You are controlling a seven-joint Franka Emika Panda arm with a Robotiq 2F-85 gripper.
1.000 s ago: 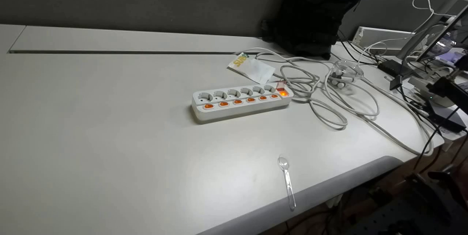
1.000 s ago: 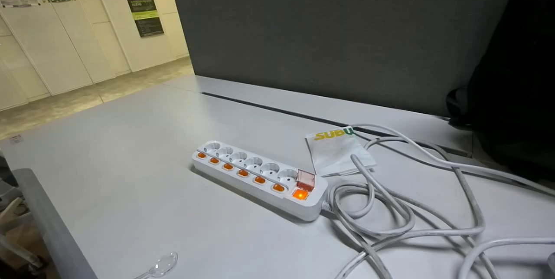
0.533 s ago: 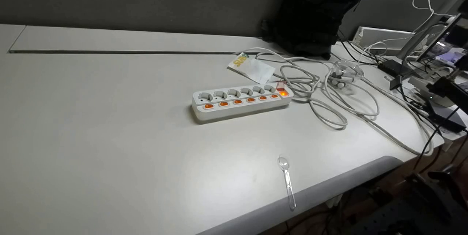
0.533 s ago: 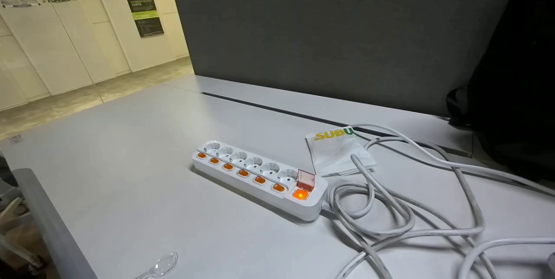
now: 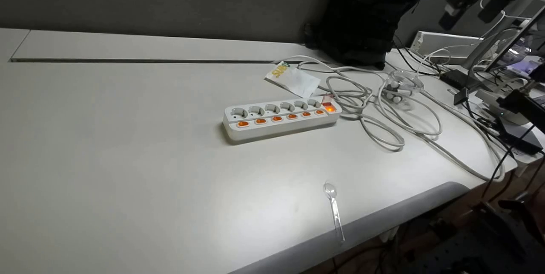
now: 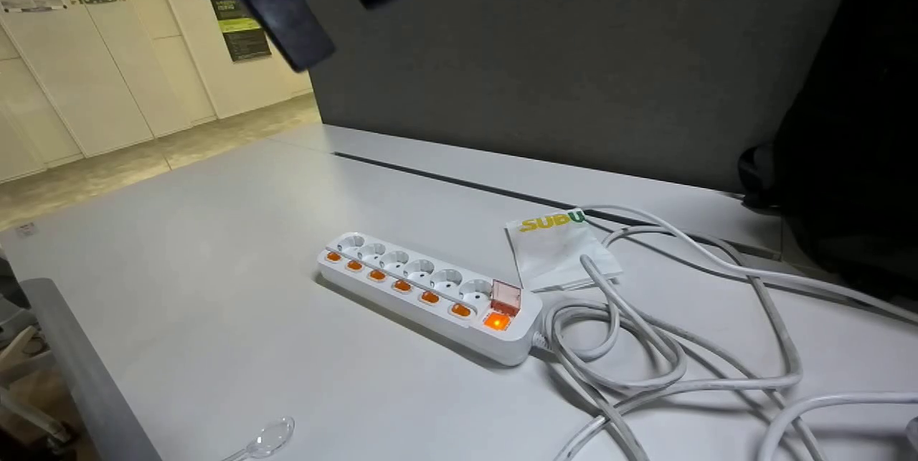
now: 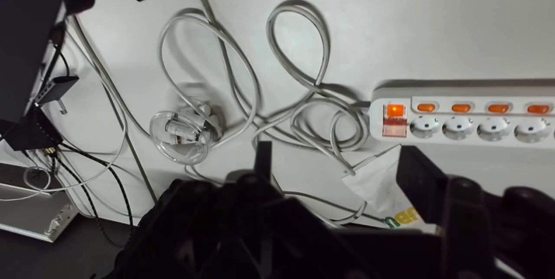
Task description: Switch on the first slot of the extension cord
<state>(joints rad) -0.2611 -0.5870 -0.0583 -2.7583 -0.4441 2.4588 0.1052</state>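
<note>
- In an exterior view, the extension cord point(image 5: 282, 125) lies flat on the table point(image 5: 127, 159), sockets point(image 5: 271, 109) up, so its row of orange switches point(image 5: 291, 116) faces upward, handy for pressing from above. White paper point(image 5: 294, 79) rests just beside it, and a spoon point(image 5: 335, 211) lies by the front edge; neither seems to serve this job. The gripper point(image 5: 466, 19) hangs high in the top right corner, well apart from the cord.
- In an exterior view, both fingers point(image 6: 283, 16) are spread, with nothing held. The main switch point(image 6: 497, 321) glows beside its tipped-up cover point(image 6: 506, 296), so the cord is probably powered; none of the orange switches clearly glows, so I judge the press not yet made.
- In the wrist view, the fingers stand apart above loops of cable point(image 7: 315, 87) and the paper, with the cord at the right, partly cut off. Such height should avoid snagging those loops. Brought together, the fingers would probably press more neatly. Which end counts as first, I cannot tell.
</note>
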